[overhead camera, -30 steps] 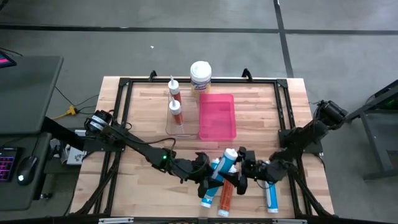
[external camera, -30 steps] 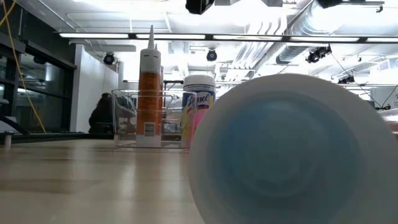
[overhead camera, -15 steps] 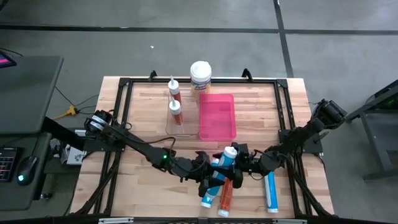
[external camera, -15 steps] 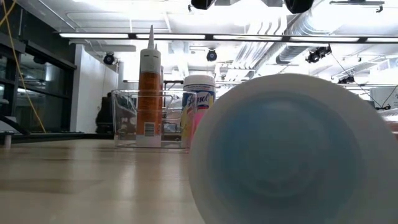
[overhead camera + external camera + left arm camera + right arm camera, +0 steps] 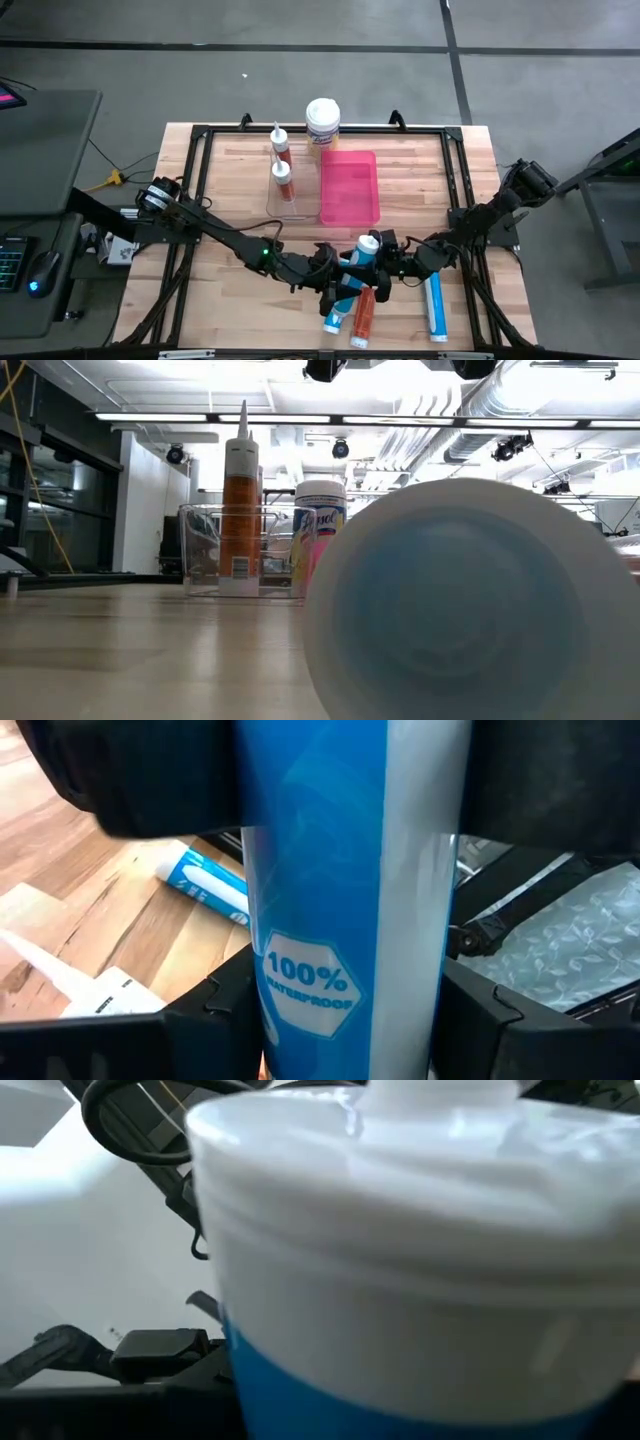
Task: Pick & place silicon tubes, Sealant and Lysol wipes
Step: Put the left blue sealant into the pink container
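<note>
My left gripper is shut on a blue "100% waterproof" cartridge, held above the near middle of the table. My right gripper is shut on the cartridge's white cap end, which fills the right wrist view. Another blue cartridge and an orange one lie below. A third blue cartridge lies to the right. The Lysol wipes canister stands upright at the far edge. My left gripper pinches the blue cartridge's body between its two fingers, which lie across it on either side. The fingers come from the table's left. The cartridge slants, its white cap end toward the far right, lifted clear of the cartridges beneath.
A clear bin holds two upright orange cartridges, beside a pink tray in the far middle. In the low view a cartridge's round base lies close in front. The black frame runs around the table.
My right gripper has moved toward the table's left and a little toward the far edge, up to the cap end of the cartridge that my left gripper holds. The cartridge has stayed about where it was.
</note>
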